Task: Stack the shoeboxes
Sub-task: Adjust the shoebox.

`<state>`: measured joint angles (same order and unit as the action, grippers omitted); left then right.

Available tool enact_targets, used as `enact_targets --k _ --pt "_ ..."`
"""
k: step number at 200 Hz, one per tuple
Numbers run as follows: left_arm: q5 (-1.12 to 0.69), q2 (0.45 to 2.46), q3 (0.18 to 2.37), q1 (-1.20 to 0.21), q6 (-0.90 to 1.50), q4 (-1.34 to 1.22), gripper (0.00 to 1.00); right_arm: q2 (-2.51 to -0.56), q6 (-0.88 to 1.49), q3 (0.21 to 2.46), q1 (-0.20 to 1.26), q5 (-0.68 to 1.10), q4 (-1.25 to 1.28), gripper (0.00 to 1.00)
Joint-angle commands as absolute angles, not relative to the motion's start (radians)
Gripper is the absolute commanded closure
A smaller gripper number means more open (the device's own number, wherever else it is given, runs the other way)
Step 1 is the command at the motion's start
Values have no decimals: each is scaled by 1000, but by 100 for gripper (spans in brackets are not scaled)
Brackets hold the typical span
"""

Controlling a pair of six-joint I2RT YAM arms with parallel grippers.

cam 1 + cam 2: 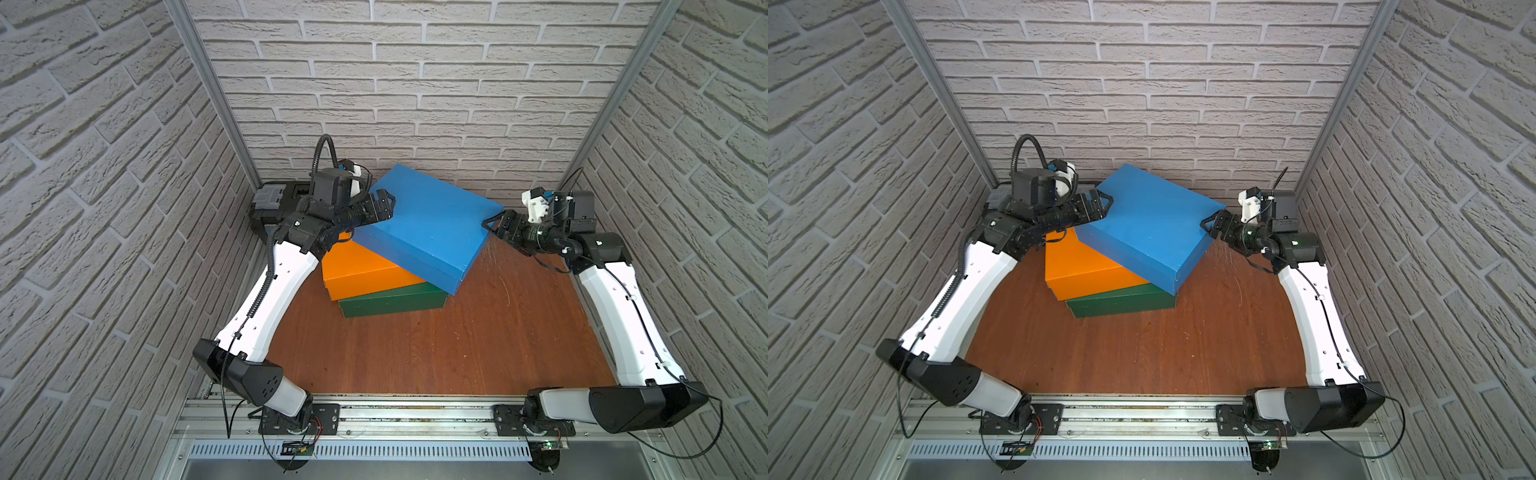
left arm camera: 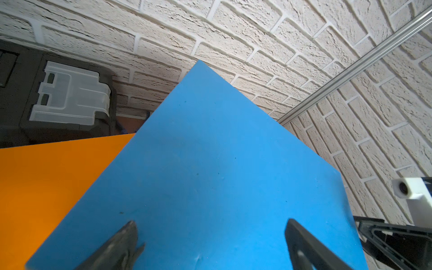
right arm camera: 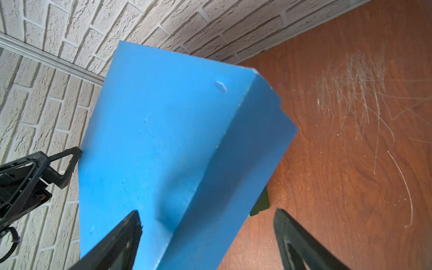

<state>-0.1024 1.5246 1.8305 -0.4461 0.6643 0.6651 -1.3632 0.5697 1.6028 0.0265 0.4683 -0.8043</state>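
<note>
Left hand [image 1: 388, 204] spread wide at the left corner of the blue shoebox [image 1: 424, 224]. The left wrist view shows both fingertips over the lid, nothing pinched. Right hand [image 1: 493, 226] is spread too, at the box's opposite, right corner. In the right wrist view one finger [image 3: 126, 233] lies over the lid and the other [image 3: 292, 238] sits off the box above the surface [image 1: 457, 340]; can't tell if either touches. Blue shoebox tops the stack, skewed against the two below and overhanging them to the right. Orange shoebox [image 1: 361, 270] under it, dark green shoebox [image 1: 390, 303] at the bottom on the surface, near the back wall. Black toolbox [image 1: 270, 199] in the back-left corner, behind the left arm.
</note>
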Motion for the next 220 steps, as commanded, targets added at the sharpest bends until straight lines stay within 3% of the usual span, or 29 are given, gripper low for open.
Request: enact_targets --k 1,119,184,220 --pt "-97 1568 1883 -433 639 748 2 -1396 554 1647 38 512 -716 11" --pt "-52 1658 2171 -421 525 915 2 -1548 521 1776 77 538 -714 18" --pt "-117 1717 2198 -237 500 913 2 -1604 498 1836 92 552 -730 18" --pt "-181 1734 2183 -209 497 890 2 -1653 478 1891 106 578 -732 18"
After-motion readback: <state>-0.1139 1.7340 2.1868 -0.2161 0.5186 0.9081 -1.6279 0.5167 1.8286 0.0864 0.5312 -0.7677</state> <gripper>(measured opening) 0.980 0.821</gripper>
